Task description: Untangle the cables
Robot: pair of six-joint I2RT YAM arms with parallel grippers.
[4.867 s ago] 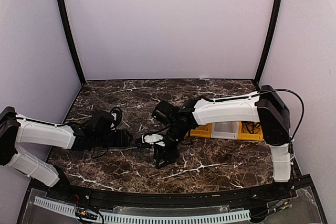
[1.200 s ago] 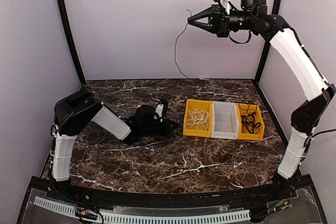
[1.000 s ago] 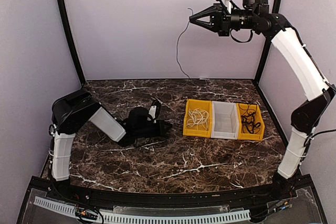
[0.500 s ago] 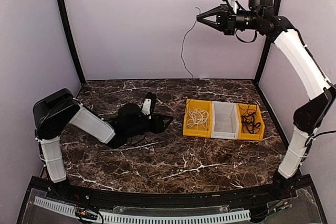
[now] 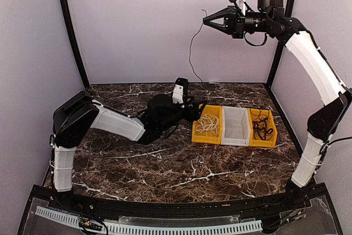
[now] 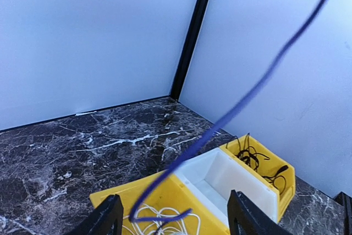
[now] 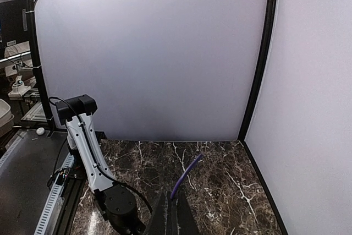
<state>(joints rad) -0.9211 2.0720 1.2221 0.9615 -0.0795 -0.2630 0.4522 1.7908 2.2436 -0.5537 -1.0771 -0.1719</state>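
Observation:
My right gripper (image 5: pixel 205 21) is raised high near the back wall, shut on the top of a thin cable (image 5: pixel 191 53) that hangs down toward the table. In the right wrist view a short bluish stub of that cable (image 7: pixel 186 177) sticks out past the shut gripper (image 7: pixel 174 213). My left gripper (image 5: pixel 201 106) hovers at the left yellow bin's (image 5: pixel 195 129) edge, open. In the left wrist view the cable (image 6: pixel 242 103) passes loosely between the gripper's (image 6: pixel 175 202) spread fingers, its curled end above white cables (image 6: pixel 144 213).
Three bins stand in a row at centre right: the left yellow bin with white cables (image 5: pixel 207 124), an empty white bin (image 5: pixel 236 130), and a right yellow bin (image 5: pixel 273 136) with black cables (image 5: pixel 263 125). Walls enclose the marble table on three sides.
My left gripper lifted off the table, swung right to the left yellow bin and stayed open. The right gripper rose high from low over the table and went from half open to shut on the cable.

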